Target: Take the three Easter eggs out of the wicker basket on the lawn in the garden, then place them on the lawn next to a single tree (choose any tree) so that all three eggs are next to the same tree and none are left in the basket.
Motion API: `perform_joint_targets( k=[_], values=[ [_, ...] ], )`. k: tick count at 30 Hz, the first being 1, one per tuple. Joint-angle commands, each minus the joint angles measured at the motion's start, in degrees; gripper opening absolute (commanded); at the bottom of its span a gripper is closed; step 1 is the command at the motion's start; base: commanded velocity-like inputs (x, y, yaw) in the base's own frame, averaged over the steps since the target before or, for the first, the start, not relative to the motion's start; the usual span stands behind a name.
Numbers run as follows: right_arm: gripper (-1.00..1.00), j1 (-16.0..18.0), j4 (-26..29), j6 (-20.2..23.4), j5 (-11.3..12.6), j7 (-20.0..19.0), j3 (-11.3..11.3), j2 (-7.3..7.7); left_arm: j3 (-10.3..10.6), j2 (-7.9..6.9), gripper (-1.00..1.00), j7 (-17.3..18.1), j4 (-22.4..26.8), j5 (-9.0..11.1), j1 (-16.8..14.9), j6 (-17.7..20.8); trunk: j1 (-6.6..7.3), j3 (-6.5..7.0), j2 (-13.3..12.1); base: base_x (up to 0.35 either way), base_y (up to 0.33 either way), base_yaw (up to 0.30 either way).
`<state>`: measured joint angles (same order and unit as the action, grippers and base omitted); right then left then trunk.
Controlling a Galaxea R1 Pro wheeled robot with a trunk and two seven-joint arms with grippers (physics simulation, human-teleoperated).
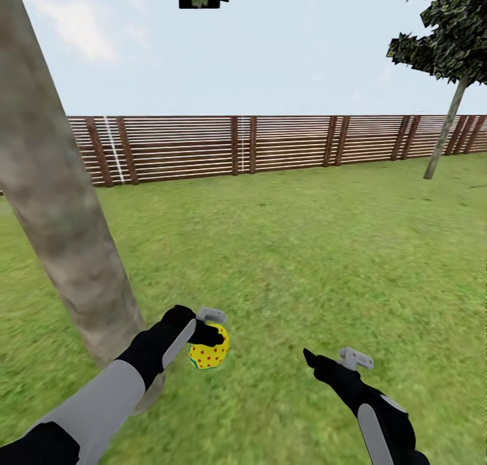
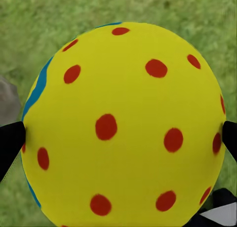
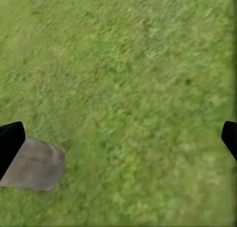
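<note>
My left gripper (image 1: pixel 206 330) is clamped on one Easter egg (image 1: pixel 210 353), held just beside the base of the tree (image 1: pixel 61 208), on the side away from the trunk's lean. From the head view the egg's top is hidden behind my dark fingers; I can't tell if it touches the lawn (image 1: pixel 325 249) or hangs just above it. In the left wrist view the egg (image 2: pixel 123 128) is yellow with red dots and a blue-green stripe along one edge; its lower part is cut off by the frame, and a fingertip (image 2: pixel 10 143) presses each side.

My right gripper (image 1: pixel 331 360) is spread wide and empty, further from the tree than the egg, over bare grass. In the right wrist view its fingertips (image 3: pixel 10 143) sit at the frame edges, apart, with grass (image 3: pixel 128 88) between and a grey-brown patch (image 3: pixel 37 165) near one tip, probably the trunk base, hard to say.

The tree's canopy is mostly cut off above. Behind it runs the slatted fence (image 1: pixel 270 144); a thin-trunked tree (image 1: pixel 446 80) stands well apart.
</note>
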<state>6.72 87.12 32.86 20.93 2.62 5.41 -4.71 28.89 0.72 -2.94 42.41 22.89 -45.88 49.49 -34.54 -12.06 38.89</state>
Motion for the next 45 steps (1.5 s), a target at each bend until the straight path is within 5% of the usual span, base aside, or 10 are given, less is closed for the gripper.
perform_joint_targets(
  k=[1, 16, 28, 45],
  values=[
    [1.00, 0.0, 0.1, 0.3, 0.6, 0.3, 0.1, -0.03, 0.1, -0.01, -1.00, -0.7, 0.0, 0.4, -0.1, 0.2, -0.03, -0.09, 0.1, 0.105, -0.298, -0.001],
    [1.00, 0.0, 0.1, 0.3, 0.6, 0.3, 0.0, -0.03, 0.1, 0.42, -1.00, -1.3, 0.0, 0.4, 0.0, 0.1, -0.03, 0.24, 0.1, 0.015, -0.303, 0.039],
    [1.00, 0.0, -0.2, 0.3, 0.6, 0.2, 0.0, -0.03, 0.0, 0.39, -1.00, -1.3, 0.1, 0.6, 0.0, 0.0, -0.03, 0.25, 0.1, 0.000, -0.032, 0.001],
    [1.00, 0.0, -0.2, 0.3, 0.6, 0.2, 0.0, -0.03, 0.0, 0.79, -1.00, -1.2, -2.5, 0.5, 0.0, -4.9, -3.76, -2.81, 6.9, 0.000, 0.000, 0.000]
  ],
)
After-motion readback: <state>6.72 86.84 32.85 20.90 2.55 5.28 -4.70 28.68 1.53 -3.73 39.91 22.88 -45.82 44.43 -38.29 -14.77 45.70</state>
